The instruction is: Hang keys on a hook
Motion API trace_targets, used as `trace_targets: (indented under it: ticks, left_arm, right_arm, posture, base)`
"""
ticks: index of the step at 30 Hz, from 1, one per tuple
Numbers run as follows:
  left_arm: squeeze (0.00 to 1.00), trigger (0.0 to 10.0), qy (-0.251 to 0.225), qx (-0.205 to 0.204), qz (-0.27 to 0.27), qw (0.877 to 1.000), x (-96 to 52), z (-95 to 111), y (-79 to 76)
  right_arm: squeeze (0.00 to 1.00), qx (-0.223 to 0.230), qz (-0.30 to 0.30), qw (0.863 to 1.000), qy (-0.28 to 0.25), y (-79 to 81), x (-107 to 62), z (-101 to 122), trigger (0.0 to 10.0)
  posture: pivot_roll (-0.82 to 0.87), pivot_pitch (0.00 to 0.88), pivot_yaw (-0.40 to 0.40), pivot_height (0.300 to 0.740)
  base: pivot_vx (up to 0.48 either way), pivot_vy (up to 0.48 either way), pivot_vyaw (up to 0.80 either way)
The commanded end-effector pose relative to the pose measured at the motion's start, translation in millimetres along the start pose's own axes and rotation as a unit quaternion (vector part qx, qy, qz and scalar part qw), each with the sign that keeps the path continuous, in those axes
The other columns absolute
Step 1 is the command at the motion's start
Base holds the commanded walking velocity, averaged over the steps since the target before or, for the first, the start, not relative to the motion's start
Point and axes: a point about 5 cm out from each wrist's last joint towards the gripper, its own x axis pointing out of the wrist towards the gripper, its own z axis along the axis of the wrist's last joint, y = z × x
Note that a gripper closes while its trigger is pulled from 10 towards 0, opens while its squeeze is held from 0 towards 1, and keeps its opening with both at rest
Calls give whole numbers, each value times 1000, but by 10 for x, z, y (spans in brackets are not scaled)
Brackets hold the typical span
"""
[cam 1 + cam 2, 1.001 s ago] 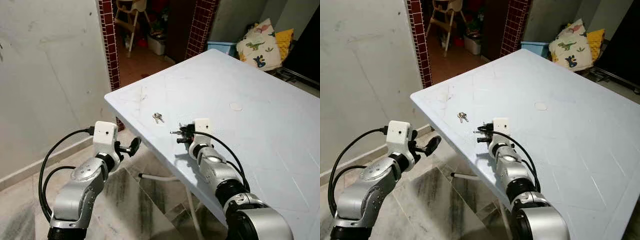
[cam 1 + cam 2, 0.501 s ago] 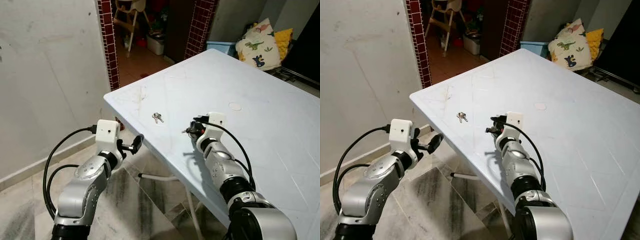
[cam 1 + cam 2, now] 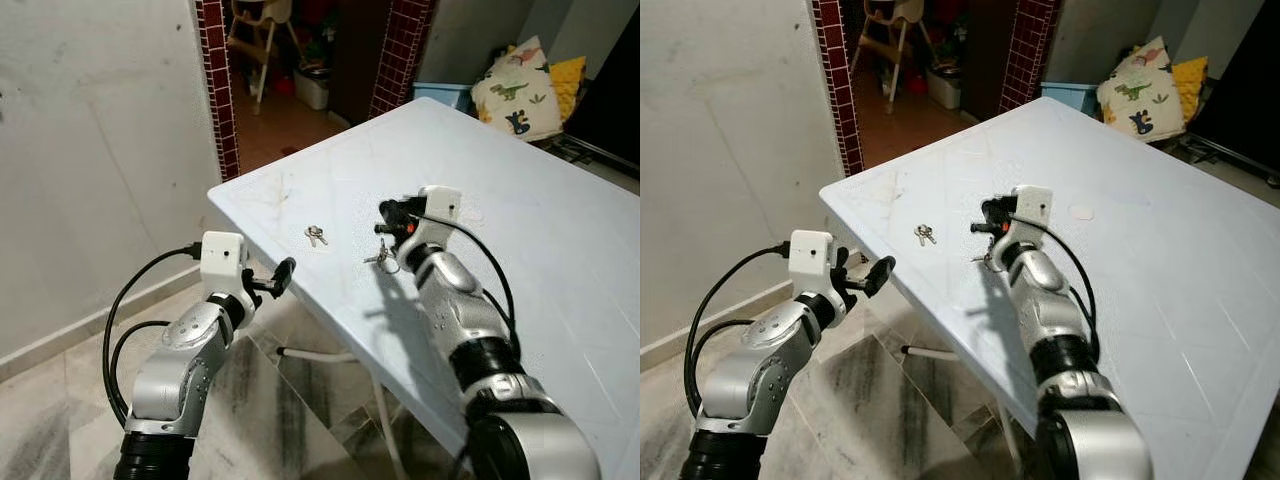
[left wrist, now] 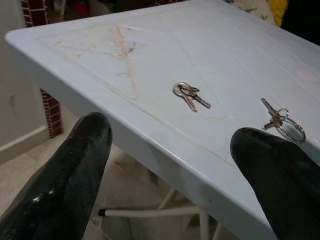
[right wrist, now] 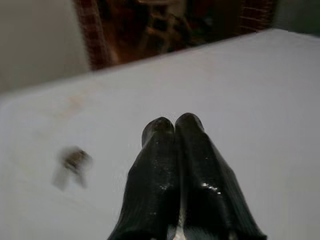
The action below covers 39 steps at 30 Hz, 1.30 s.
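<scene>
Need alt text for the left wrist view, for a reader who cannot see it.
Two sets of keys lie on a pale blue table near its edge: a small key bunch and, farther along, keys on a ring. The left end effector has its two black fingers spread wide in the foreground, off the table's edge.

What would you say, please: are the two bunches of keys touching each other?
Apart. The left wrist view shows bare table between the smaller bunch and the bunch with the large ring.
</scene>
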Motion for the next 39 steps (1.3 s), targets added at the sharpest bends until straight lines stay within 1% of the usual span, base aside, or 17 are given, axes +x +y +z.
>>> trace_targets:
  ticks: [1, 5, 7, 9, 13, 17, 20, 21, 24, 26, 28, 31, 35, 36, 37, 38, 39]
  left_arm:
    - [0, 10000, 3, -1, 2, 1000, 4, -37, -28]
    - [0, 10000, 4, -5, -1, 1000, 5, -54, -55]
    - [0, 10000, 3, -5, -1, 1000, 5, -55, -58]
    - [0, 10000, 4, -4, -2, 1000, 5, -56, -51]
    - [0, 10000, 5, -3, -2, 1000, 7, -56, -47]
    - [0, 10000, 4, -1, -1, 1000, 11, -44, -37]
    - [0, 10000, 5, 0, -1, 1000, 4, -50, -37]
    - [0, 10000, 6, 2, -4, 1000, -6, -52, -47]
    - [0, 10000, 6, 2, -4, 1000, -6, -51, -49]
    - [0, 10000, 5, 3, -4, 1000, -8, -46, -49]
    - [0, 10000, 5, 3, -4, 1000, -8, -43, -48]
    - [0, 10000, 5, 3, -4, 1000, -14, -38, -42]
    - [0, 10000, 5, 4, -2, 1000, -32, -41, -28]
    - [0, 10000, 6, 4, -1, 1000, -39, -45, -24]
    - [0, 10000, 6, 4, 0, 1000, -45, -47, -22]
    - [0, 10000, 7, 4, -1, 1000, -49, -51, -23]
    - [0, 10000, 8, 4, -3, 1000, -54, -57, -32]
  right_arm:
    - [1000, -20, -5, 1000, 16, -45, -63, -75, 10000]
    - [1000, -41, -17, 997, 59, -86, -183, -308, 10000]
    - [1000, -37, -25, 996, 71, -105, -202, -352, 10000]
    - [1000, -31, -34, 994, 94, -141, -236, -452, 10000]
    - [1000, -29, -27, 995, 93, -140, -237, -457, 10000]
    - [1000, -26, -12, 996, 83, -104, -198, -407, 10000]
    - [1000, -19, 4, 997, 72, -17, -150, -357, 10000]
    - [1000, -20, 13, 998, 64, 99, -87, -317, 10000]
    - [1000, -20, 14, 998, 63, 108, -81, -315, 10000]
    - [1000, -16, 16, 998, 60, 187, -49, -308, 10000]
    - [1000, -15, 17, 998, 59, 218, -37, -307, 10000]
    - [1000, -10, 7, 998, 57, 232, -27, -313, 10000]
    - [1000, -9, -14, 998, 61, 208, -31, -346, 10000]
    - [231, -14, -26, 997, 65, 190, -32, -362, 10000]
    - [94, -15, -33, 997, 68, 180, -31, -373, 10000]
    - [0, -17, -39, 997, 70, 172, -29, -381, 10000]
    - [0, -17, -48, 996, 72, 161, -27, -391, 10000]
  posture:
    - [142, 0, -83, 740]
    - [139, 0, -86, 740]
    - [139, 0, -86, 740]
    - [139, 0, -85, 740]
    - [139, 0, -85, 740]
    - [149, 0, -84, 740]
    - [154, 0, -82, 740]
    - [154, 0, -82, 740]
    - [154, 0, -82, 740]
    - [169, 0, -81, 740]
    - [169, 0, -81, 740]
    - [176, 0, -86, 740]
    - [183, 0, -87, 740]
    - [183, 0, -85, 740]
    - [183, 0, -83, 740]
    - [183, 0, -82, 740]
    - [183, 0, -78, 740]
  base:
    - [0, 0, 0]
    - [0, 0, 0]
    - [0, 0, 0]
    - [0, 0, 0]
    - [0, 0, 0]
    - [0, 0, 0]
    - [0, 0, 0]
    - [0, 0, 0]
    - [0, 0, 0]
    - [0, 0, 0]
    - [0, 0, 0]
    - [0, 0, 0]
    - [0, 0, 0]
    - [0, 0, 0]
    - [0, 0, 0]
    - [0, 0, 0]
    - [0, 0, 0]
